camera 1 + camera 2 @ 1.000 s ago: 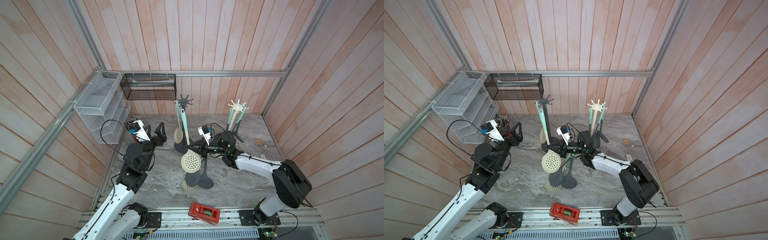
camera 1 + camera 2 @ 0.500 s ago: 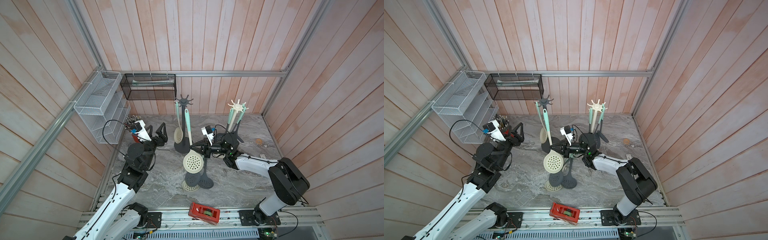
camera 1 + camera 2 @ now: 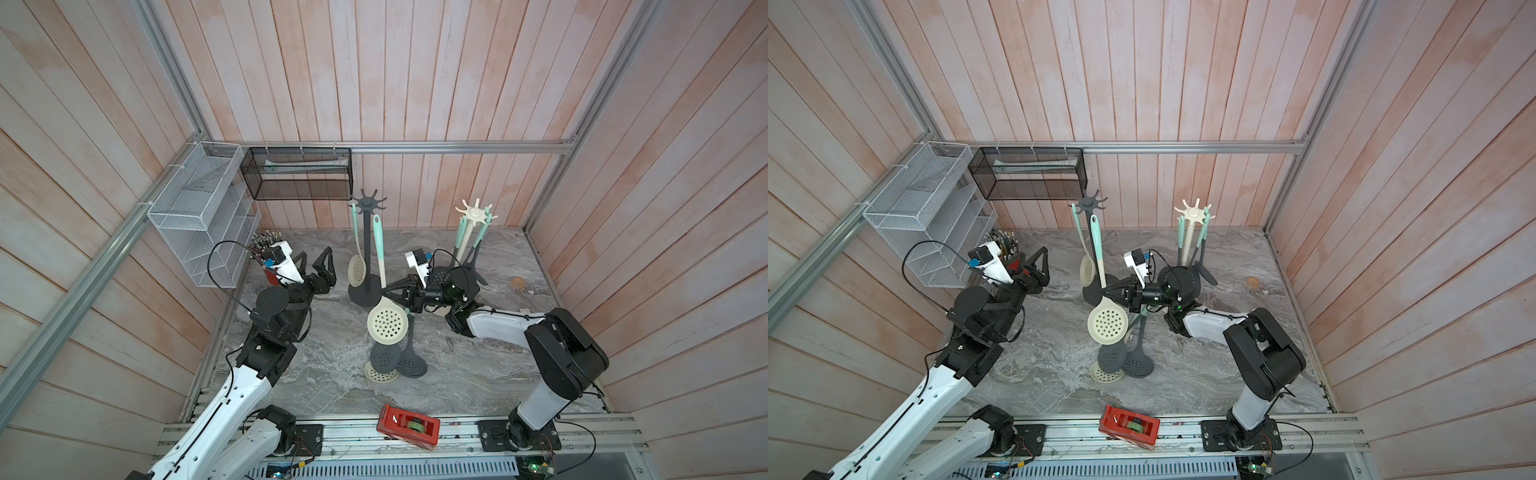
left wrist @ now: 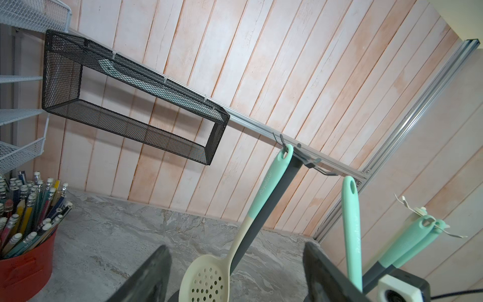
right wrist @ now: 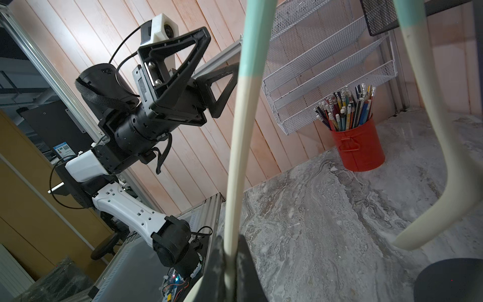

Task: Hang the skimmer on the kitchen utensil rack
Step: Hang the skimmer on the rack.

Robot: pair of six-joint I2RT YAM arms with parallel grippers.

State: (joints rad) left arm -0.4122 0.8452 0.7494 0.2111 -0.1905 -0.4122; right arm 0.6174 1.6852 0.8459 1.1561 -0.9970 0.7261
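Reaching toward the dark rack [image 3: 367,232], right gripper [image 3: 387,289] pinches the skimmer [image 3: 387,323] by its neck; left gripper [image 3: 316,261] spread.

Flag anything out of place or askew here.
Three skimmers lie overlapping in a heap on the tabletop, not hung. The red tape dispenser sits askew on the front rail, off the tabletop.
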